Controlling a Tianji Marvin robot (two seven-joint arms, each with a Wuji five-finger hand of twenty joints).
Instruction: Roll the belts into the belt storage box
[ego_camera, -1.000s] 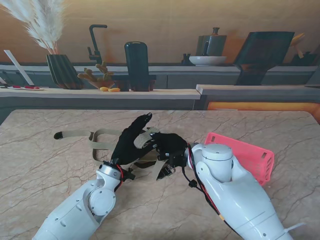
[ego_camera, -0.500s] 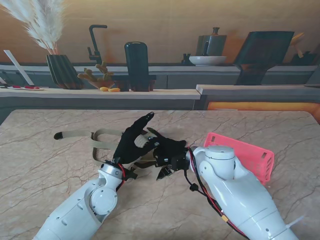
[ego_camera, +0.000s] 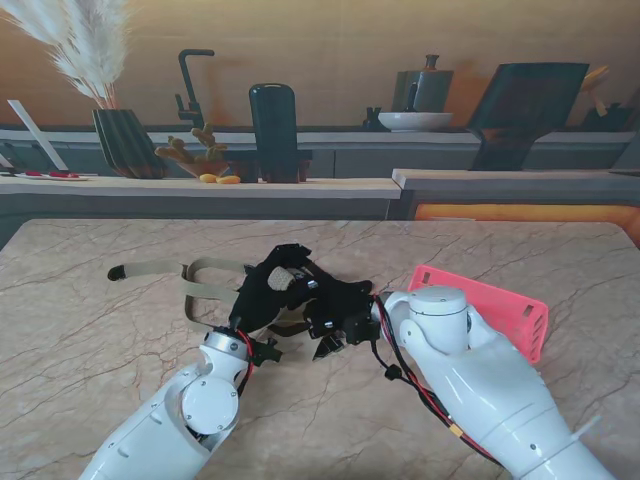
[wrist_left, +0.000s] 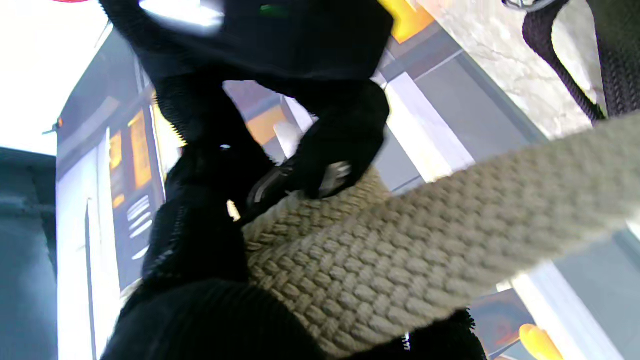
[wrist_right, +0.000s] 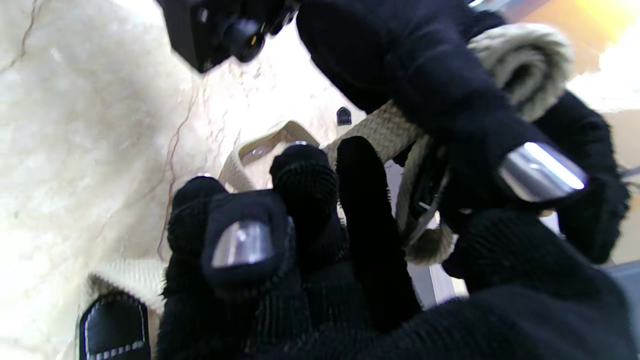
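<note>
Both arms reach in from the near corners and meet at the middle of the marble table (ego_camera: 90, 330), black-gloved hands working right up against each other. The left hand (ego_camera: 268, 292) is curled over, fingers bent down and wrapping round the tan woven belt (ego_camera: 205, 280). From the left wrist camera the webbing (wrist_left: 380, 260) runs straight across the palm, with a gloved finger (wrist_left: 340, 145) pressing on a coiled section of it. So the left hand is closing on the belt.

The right hand (ego_camera: 338, 305) sits just beside it, touching it, wrist bent inward toward the left hand. From the right wrist camera its fingers (wrist_right: 300, 200) are bunched close together against the belt (wrist_right: 385, 130), a rolled piece of strap (wrist_right: 525, 60) showing past the other hand's glove. Whether those fingers truly grip the strap or only press on it, I cannot tell.

The rest of the belt trails off to the left across the table, looping once, its dark tip (ego_camera: 117, 271) lying flat, well apart from the hands. The pink storage box (ego_camera: 500, 305) sits to the right, partly behind the right forearm (ego_camera: 480, 380), near the hands but not touching them.
</note>
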